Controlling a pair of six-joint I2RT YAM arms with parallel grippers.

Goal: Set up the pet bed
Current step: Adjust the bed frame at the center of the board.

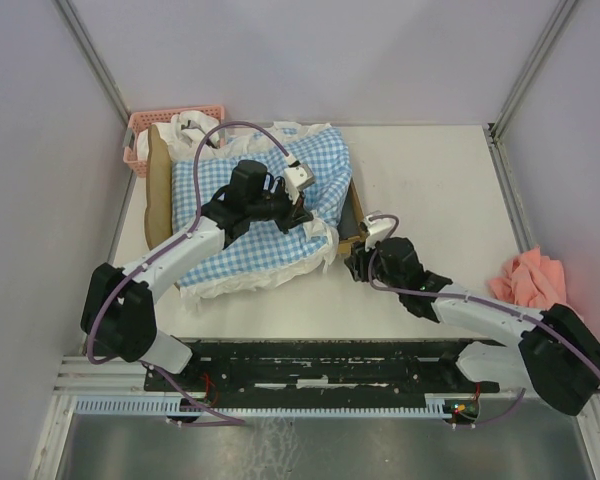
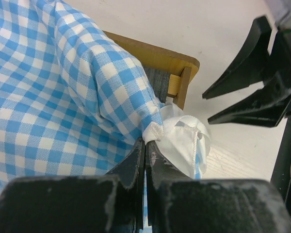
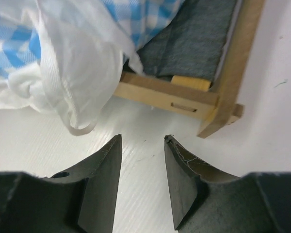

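While your left gripper [image 2: 145,148] is clamping bedding [image 2: 53,87], the pet bed [image 3: 235,58] is showing light-wood rails. Right gripper [image 3: 143,143] jaws are gaping.

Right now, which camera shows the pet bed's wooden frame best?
The right wrist view. There the pet bed shows its corner, rails and grey base close and sharp. The top view shows only its headboard edge and one corner; checked bedding hides the rest. The left wrist view shows just a short bit of rail.
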